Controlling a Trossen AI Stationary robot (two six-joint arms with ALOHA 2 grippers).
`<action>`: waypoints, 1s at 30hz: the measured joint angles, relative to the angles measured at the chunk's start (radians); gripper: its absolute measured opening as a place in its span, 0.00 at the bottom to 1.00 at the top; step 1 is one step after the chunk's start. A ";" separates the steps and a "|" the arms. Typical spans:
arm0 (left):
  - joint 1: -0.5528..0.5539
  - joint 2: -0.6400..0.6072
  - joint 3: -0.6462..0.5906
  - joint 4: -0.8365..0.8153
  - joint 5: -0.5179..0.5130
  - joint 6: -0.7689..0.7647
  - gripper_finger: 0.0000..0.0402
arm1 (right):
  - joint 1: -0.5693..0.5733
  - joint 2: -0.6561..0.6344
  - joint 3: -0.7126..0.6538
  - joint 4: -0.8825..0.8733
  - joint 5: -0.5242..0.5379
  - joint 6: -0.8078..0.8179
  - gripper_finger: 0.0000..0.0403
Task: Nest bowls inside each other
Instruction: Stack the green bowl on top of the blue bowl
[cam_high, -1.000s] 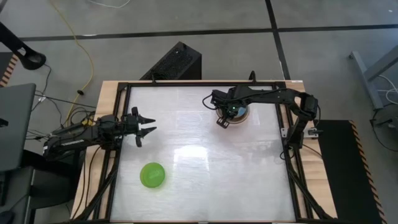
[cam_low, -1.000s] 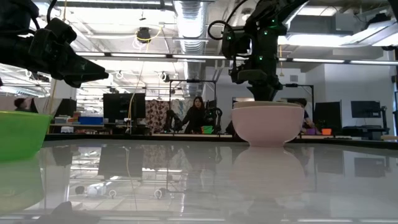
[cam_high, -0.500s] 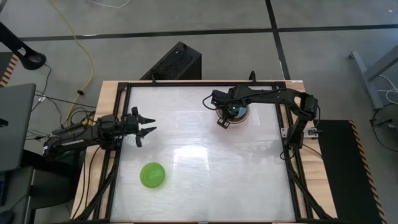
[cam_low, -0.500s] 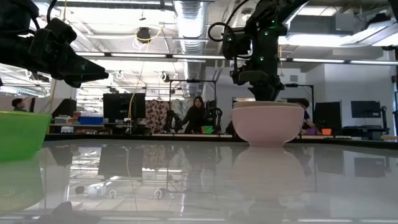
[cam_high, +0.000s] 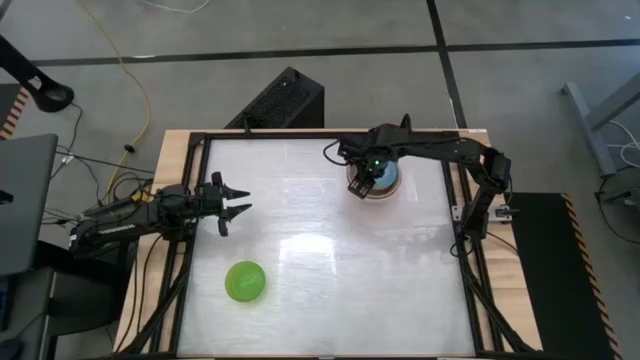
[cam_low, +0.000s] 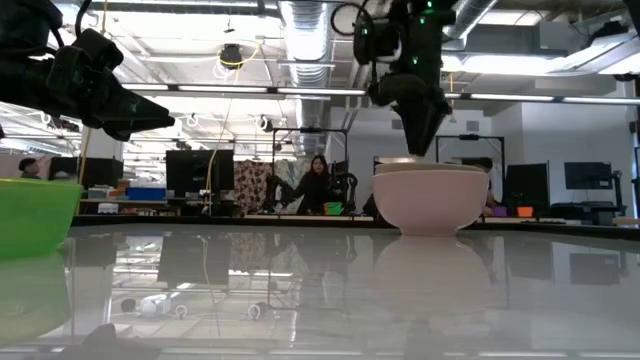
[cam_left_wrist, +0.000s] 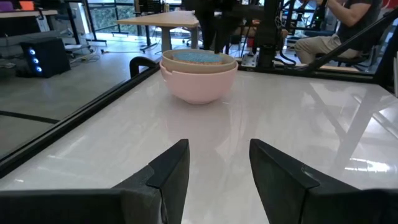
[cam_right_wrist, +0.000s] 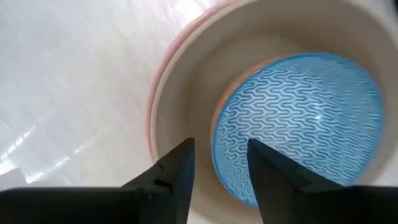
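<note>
A stack of nested bowls (cam_high: 382, 182) rests on its base at the table's far right. Its outer bowl is salmon-pink (cam_right_wrist: 160, 68), with a grey-beige bowl (cam_right_wrist: 186, 93) inside it and a blue wave-patterned bowl (cam_right_wrist: 298, 124) innermost. My right gripper (cam_right_wrist: 221, 149) hangs open just above the stack, pointing down and touching nothing; the low view also shows the right gripper (cam_low: 420, 130) clear of the rim. A bright green bowl (cam_high: 245, 282) sits alone at the near left. My left gripper (cam_high: 235, 203) waits open and level at the table's left edge.
A black frame rail (cam_high: 455, 200) runs around the white table top. A black box (cam_high: 285, 98) stands on the floor beyond the far edge. The table's middle (cam_high: 320, 250) between the green bowl and the stack is bare. People and desks show in the room behind.
My right gripper has risen straight up out of the bowl stack and now hangs clear above its rim. The stack has stayed where it was, and the blue bowl now shows inside it from above.
</note>
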 joint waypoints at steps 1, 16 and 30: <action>0.000 0.000 0.000 0.000 0.000 0.000 0.39 | 0.003 0.000 0.025 -0.026 0.000 0.005 0.43; 0.000 0.000 0.000 0.000 0.000 0.000 0.39 | 0.295 0.001 0.239 0.134 0.002 0.031 0.43; 0.000 0.000 0.000 0.000 0.001 0.000 0.39 | 0.565 0.228 0.224 0.690 0.002 -0.515 0.43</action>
